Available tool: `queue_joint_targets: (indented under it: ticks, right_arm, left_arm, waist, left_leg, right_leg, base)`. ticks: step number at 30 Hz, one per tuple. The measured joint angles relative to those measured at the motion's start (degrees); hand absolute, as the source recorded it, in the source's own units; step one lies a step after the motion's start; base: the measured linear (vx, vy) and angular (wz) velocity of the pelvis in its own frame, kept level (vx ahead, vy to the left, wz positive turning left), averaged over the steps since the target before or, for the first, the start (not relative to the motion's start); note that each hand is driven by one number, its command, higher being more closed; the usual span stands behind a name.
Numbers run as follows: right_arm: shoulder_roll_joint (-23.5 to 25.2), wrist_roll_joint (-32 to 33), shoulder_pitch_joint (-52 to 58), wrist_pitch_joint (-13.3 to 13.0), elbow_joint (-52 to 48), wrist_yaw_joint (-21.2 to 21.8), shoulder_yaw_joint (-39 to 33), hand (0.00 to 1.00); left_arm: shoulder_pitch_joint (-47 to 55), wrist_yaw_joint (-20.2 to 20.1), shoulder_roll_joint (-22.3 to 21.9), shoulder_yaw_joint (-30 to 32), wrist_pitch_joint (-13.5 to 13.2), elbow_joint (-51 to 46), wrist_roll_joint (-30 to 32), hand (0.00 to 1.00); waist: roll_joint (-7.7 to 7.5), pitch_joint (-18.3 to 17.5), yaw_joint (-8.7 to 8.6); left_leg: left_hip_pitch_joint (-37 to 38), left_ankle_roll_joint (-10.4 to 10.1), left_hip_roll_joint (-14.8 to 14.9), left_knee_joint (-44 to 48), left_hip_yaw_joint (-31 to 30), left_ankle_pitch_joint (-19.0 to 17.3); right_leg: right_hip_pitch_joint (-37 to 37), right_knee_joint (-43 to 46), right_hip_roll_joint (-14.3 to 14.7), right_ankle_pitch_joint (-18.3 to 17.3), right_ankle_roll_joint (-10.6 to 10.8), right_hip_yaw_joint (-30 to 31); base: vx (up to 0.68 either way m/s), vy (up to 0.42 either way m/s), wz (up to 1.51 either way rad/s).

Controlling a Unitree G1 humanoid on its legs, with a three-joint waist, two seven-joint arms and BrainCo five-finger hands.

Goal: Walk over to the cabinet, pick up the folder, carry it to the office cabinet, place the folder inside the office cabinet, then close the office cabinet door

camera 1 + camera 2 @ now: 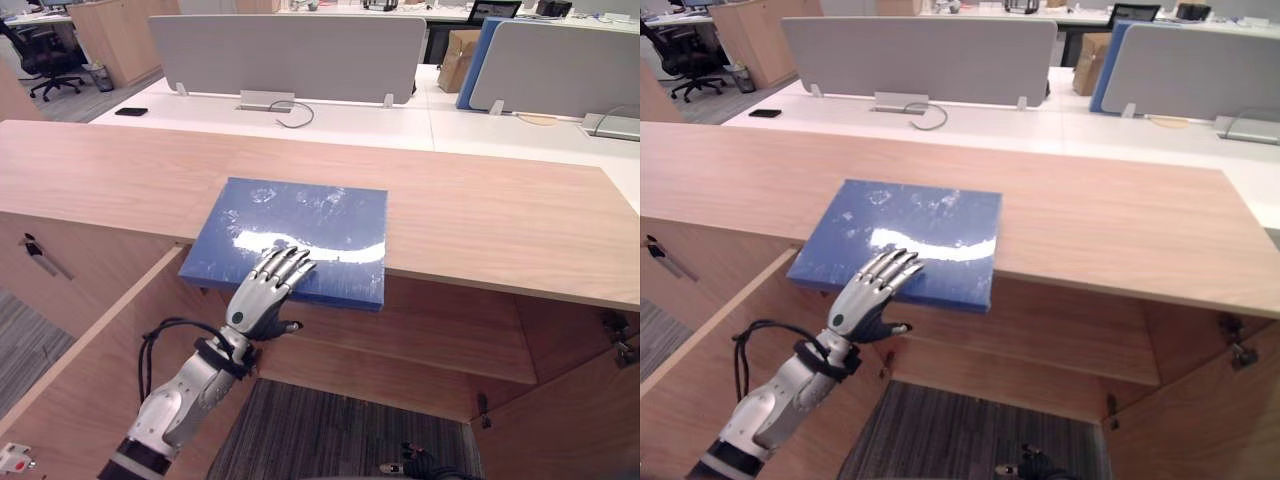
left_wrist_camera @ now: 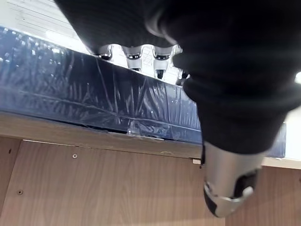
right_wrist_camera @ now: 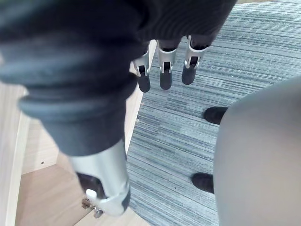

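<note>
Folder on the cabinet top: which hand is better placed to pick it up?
Left. The left hand rests straight fingers on the blue folder at its overhanging near edge, thumb below. The right hand hangs over the carpet, apart from it.

The right hand (image 3: 165, 63) is seen over a grey striped carpet (image 3: 188, 136), with its fingers (image 3: 143, 77) hung loosely straight. A light wooden panel (image 3: 42, 188) is seen beside the hand.

Blue folder (image 1: 300, 215), light wood-grain cabinet (image 1: 480, 215), grey striped carpet (image 1: 330, 430)
</note>
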Motion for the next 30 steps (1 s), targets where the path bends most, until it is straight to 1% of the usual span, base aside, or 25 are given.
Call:
queue_joint_targets:
  ticks: [3, 6, 9, 17, 30]
  right_arm:
    - [0.00, 0.01, -0.14, -0.10, -0.06, -0.06, -0.02, 0.00]
    - [0.00, 0.01, 0.15, -0.15, -0.82, -0.07, -0.02, 0.00]
    - [0.00, 0.01, 0.29, -0.19, -1.07, -0.08, -0.02, 0.00]
    - [0.00, 0.00, 0.03, -0.20, -1.12, -0.11, -0.02, 0.00]
    - [0.00, 0.01, 0.00, -0.21, -1.27, -0.14, 0.00, 0.00]
  left_arm:
    - [-0.44, 0.20, 0.00, -0.01, 0.56, 0.48, 0.02, 0.00]
    - [-1.00, 0.34, 0.12, -0.34, 0.85, 1.08, 0.84, 0.00]
    - [-2.43, 0.83, 0.60, -1.97, 0.97, 1.51, 1.00, 0.00]
    - [-5.12, 1.37, 0.83, -2.81, 1.45, 3.32, 2.17, 0.00]
    - [-7.41, 2.71, 0.91, -3.75, 2.96, 6.02, 3.24, 0.00]
  waist:
    - [0.00, 0.00, -0.67]
    - [0.01, 0.01, -0.95]
    - [0.02, 0.02, -1.04]
    - [0.03, 0.04, -1.85]
    - [0.04, 0.05, -2.27]
  left_leg:
    - [0.07, 0.04, 0.01, 0.05, 0.46, 0.04]
    - [0.20, 0.07, 0.05, 0.04, 0.65, 0.07]
    - [0.39, 0.07, 0.03, -0.02, 0.76, 0.07]
    - [0.83, 0.03, 0.00, -0.61, 1.45, 0.00]
    - [0.85, 0.02, 0.11, -0.17, 1.60, -0.03]
  right_leg:
    - [-0.14, 0.00, -0.05, 0.22, 0.11, 0.30]
    - [-0.28, -0.13, -0.07, 0.36, 0.16, 0.41]
    - [-0.16, -0.24, -0.07, 0.36, 0.17, 0.52]
    - [0.03, -1.21, 0.01, 0.75, 0.29, 1.65]
    - [0.03, -0.95, -0.13, 0.89, 0.39, 1.76]
  base:
    - [-0.03, 0.009, -0.05]
    - [-0.02, 0.006, -0.03]
    - [0.00, 0.000, 0.00]
    - [0.02, 0.008, -0.07]
    - [0.00, 0.000, 0.00]
